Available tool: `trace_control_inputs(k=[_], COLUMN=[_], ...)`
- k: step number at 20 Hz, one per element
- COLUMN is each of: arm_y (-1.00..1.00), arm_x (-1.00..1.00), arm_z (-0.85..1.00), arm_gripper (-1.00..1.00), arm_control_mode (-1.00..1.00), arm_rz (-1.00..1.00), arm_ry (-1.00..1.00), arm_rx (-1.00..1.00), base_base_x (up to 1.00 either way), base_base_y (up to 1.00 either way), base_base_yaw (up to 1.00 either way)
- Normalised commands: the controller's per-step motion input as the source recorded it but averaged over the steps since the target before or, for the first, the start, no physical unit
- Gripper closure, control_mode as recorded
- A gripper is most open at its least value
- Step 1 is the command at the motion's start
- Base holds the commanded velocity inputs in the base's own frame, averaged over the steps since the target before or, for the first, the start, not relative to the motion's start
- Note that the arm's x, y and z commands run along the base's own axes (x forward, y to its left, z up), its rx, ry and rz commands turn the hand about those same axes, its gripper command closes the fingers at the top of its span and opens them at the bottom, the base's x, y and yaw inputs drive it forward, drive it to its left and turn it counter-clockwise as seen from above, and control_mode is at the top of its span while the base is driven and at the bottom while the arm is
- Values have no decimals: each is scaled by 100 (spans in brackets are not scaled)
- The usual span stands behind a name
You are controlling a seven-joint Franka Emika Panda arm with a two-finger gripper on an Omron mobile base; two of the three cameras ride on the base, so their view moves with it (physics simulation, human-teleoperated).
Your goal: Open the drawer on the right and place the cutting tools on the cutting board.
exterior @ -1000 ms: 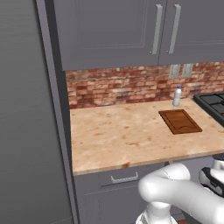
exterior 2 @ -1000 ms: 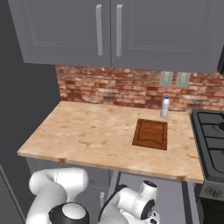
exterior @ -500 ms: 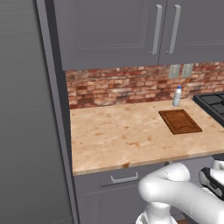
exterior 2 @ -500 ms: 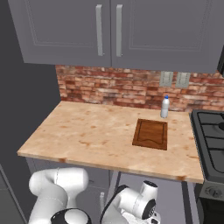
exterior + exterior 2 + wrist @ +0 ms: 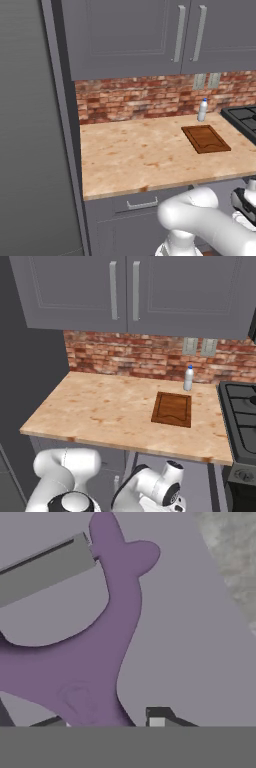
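A: What is the hand view giving that the base views are not?

B: A purple-handled cutting tool (image 5: 100, 662) is lying close up on the grey drawer (image 5: 180, 637) floor, its grey blade bar (image 5: 45, 567) reaching up left. The gripper (image 5: 107, 722) is sitting astride the handle's lower end, one fingertip (image 5: 157, 718) just beside it; whether it is clamping, I cannot tell.

A: And the base views?

B: The cutting board (image 5: 205, 138) is lying bare on the countertop (image 5: 130, 155) near a small bottle (image 5: 202, 110); from the right, the stove (image 5: 242, 411) is showing beside the board (image 5: 172, 409)
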Motion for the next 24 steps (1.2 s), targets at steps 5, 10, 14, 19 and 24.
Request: trace_control_inputs(k=[5,10,14,19,24], arm_y=[0,1,8,36,56], arm_x=[-11,0,9,55,98], arm_z=[80,100,100,99,81], arm_gripper=[100,100,100,100,100], arm_control_mode=[-100,-100,-100,-100,-100], arm_rz=[1,2,5,1,0], arm_ry=[-25,-31,-32,-32,-22], arm_rx=[0,0,0,0,0], base_base_x=[0,0,0,0,0], base_base_y=[0,0,0,0,0], base_base_yaw=[0,0,0,0,0])
